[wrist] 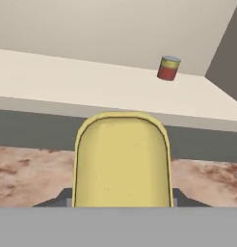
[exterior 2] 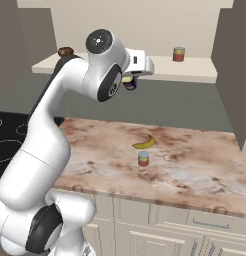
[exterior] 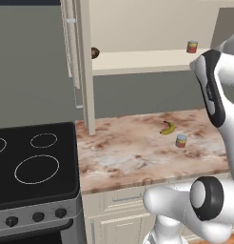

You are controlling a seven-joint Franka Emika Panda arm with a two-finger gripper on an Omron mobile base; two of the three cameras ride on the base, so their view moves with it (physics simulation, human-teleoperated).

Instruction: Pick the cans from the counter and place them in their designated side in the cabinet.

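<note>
Yellow-labelled dark blue can (exterior 2: pixel 129 82): you see it gripped between the jaws of the gripper (exterior 2: pixel 131 83), held up in front of the cabinet (exterior 2: pixel 205 75) shelf, arm bent high. A red can (wrist: pixel 168 68) stands on the shelf's right. On the counter (exterior 2: pixel 195 170) below, the red-orange can (exterior 2: pixel 143 158) stands near a banana (exterior 2: pixel 144 143).

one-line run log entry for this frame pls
gripper: shut on blue can, raised before cabinet shelf | red-orange can: on counter beside banana | shelf: red can at right
</note>
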